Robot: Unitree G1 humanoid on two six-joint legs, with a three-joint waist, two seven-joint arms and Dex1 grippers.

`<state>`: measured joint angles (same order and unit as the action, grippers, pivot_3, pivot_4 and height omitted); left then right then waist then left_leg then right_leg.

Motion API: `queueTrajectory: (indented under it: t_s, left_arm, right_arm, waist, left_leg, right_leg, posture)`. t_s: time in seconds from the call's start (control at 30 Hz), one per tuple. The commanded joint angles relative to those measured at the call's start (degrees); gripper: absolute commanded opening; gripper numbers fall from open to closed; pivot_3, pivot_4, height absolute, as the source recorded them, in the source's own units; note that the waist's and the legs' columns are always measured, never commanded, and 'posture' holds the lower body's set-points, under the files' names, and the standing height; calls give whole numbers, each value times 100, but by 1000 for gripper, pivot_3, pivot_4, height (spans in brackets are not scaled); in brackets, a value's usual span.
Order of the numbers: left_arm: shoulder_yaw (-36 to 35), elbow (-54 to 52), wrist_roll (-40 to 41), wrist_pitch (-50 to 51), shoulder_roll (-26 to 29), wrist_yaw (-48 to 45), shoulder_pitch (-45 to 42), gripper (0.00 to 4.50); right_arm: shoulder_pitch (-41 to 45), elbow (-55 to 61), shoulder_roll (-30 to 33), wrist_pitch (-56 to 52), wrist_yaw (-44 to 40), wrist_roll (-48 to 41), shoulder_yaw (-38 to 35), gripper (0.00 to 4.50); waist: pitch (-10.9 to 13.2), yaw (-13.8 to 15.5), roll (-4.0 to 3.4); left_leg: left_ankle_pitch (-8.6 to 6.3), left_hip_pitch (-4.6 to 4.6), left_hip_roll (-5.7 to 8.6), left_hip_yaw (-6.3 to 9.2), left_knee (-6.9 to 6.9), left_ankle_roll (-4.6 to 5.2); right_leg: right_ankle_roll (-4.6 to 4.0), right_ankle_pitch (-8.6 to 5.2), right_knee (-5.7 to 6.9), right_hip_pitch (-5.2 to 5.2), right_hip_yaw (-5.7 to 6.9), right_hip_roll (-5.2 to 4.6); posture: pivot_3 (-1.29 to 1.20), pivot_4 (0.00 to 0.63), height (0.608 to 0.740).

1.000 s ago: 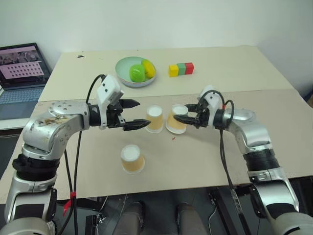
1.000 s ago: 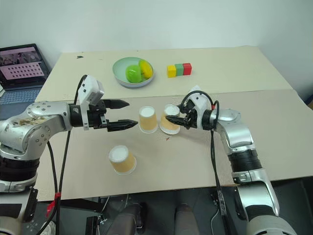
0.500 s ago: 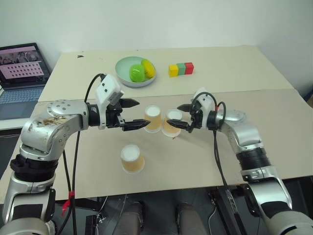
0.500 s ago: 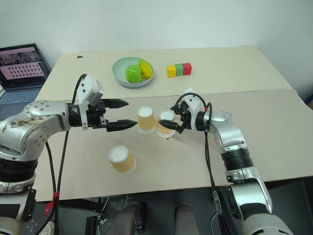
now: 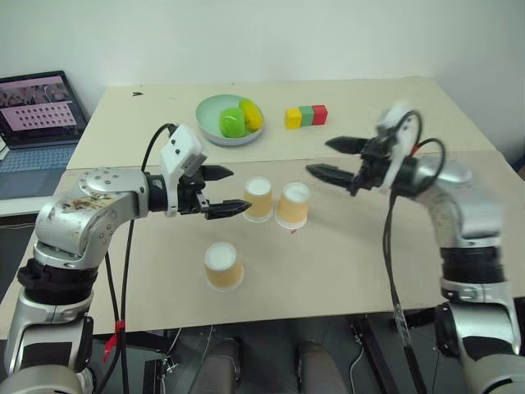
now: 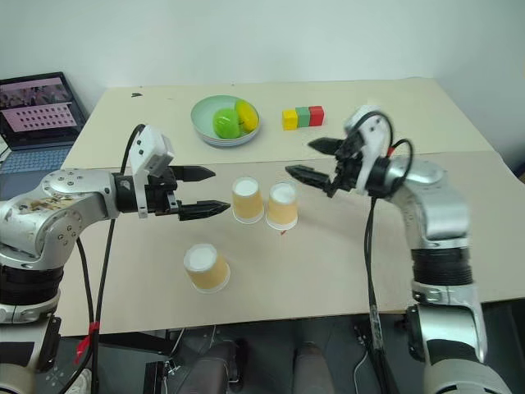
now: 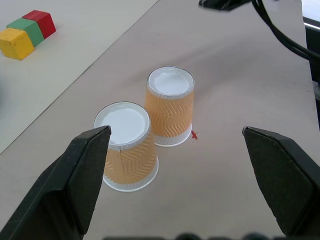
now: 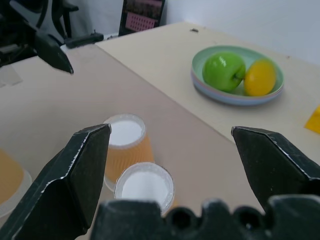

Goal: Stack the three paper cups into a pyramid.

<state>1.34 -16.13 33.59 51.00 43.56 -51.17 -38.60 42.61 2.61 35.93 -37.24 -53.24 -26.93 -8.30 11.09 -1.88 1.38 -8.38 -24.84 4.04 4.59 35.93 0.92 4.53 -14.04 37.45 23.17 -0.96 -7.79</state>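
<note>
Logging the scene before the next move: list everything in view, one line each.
paper cups: three, tan-orange with white bases up; two side by side mid-table, one apart nearer the robot
bowl: one, pale green, far half of the table
apple: one, green, in the bowl
lemon: one, yellow, in the bowl beside the apple
block row: one, yellow, green, red, right of the bowl
laptop: one, dark, screen lit, off the table's left edge
table: one, beige
left tool: black fingers open, left of the cup pair, holding nothing
right tool: black fingers open, raised right of the cup pair, holding nothing
</note>
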Motion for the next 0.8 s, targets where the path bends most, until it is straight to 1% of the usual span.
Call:
queueTrajectory:
  t_s: [0.03, 0.13, 0.2, 0.27, 0.37, 0.43, 0.53, 0.67, 0.8]
  left_arm:
    - [-93, -28, 59, -85, 38, -109, -205, 4500]
    - [-143, -62, 185, 24, 160, -291, -249, 4500]
    - [-146, -107, 106, -81, 434, -535, -173, 4500]
    - [-175, -184, 82, -174, 829, -893, 29, 4500]
    - [-275, -230, 189, -179, 1186, -1198, 216, 4500]
    - [-425, -335, 328, -97, 1385, -1347, 316, 4500]
    - [-496, -468, 398, -113, 1534, -1451, 424, 4500]
    - [-482, -640, 110, -452, 1697, -1401, 742, 4500]
    - [-906, -1380, 452, -230, 1977, -1496, 1570, 4500]
  right_arm:
    - [-179, 579, 425, -316, 48, -511, -701, 4487]
    - [-721, 904, 793, -440, -224, -788, -926, 4487]
    - [-1306, 1221, 1053, -613, -458, -961, -940, 4487]
    - [-1816, 1563, 1237, -739, -685, -1196, -913, 4487]
    - [-2114, 1709, 1317, -709, -751, -1259, -783, 4487]
    - [-2157, 1560, 1321, -474, -779, -965, -479, 4487]
    - [-2063, 1338, 1282, -277, -809, -778, -213, 4487]
    - [-1779, 1001, 1155, -78, -905, -644, 144, 4487]
    - [-1381, 574, 1068, 79, -1207, -571, 493, 4487]
  waist:
    - [0, 26, 0]
    - [0, 55, 0]
    - [-1, 83, 2]
    - [-1, 71, 1]
    - [0, 25, 0]
    - [0, 32, 0]
    - [0, 57, 2]
    - [0, 81, 2]
    - [0, 67, 2]
  left_leg:
    - [0, 0, 0, 0, 0, 0]
    - [0, 0, -2, -1, -1, 1]
    - [-1, -4, -6, -1, -3, 1]
    - [-8, -4, -10, -5, -3, 6]
    - [-16, -6, -15, -13, -4, 12]
    - [-16, -6, -21, -14, 0, 12]
    - [-16, -6, -39, -14, 6, 10]
    - [-16, -6, -42, -19, 6, 9]
    - [-19, -8, -46, -23, 1, 6]
  right_leg:
    - [0, 0, -2, -1, 0, 0]
    - [0, 0, -8, -3, 1, 0]
    - [-1, 1, -18, -4, 5, 2]
    - [-3, 2, -27, -7, 1, 9]
    - [-3, 2, -31, -2, -9, 9]
    - [-8, 6, -33, -3, -8, 13]
    - [-7, 8, -46, -7, -2, 28]
    - [-13, 12, -46, -5, -4, 29]
    - [-21, 16, -49, 0, -7, 30]
  posture:
    - [0, 150, 740]
    - [0, 150, 740]
    - [0, 150, 740]
    - [0, 150, 740]
    - [0, 150, 740]
    - [0, 150, 740]
    - [0, 150, 740]
    - [0, 150, 740]
    - [0, 150, 740]
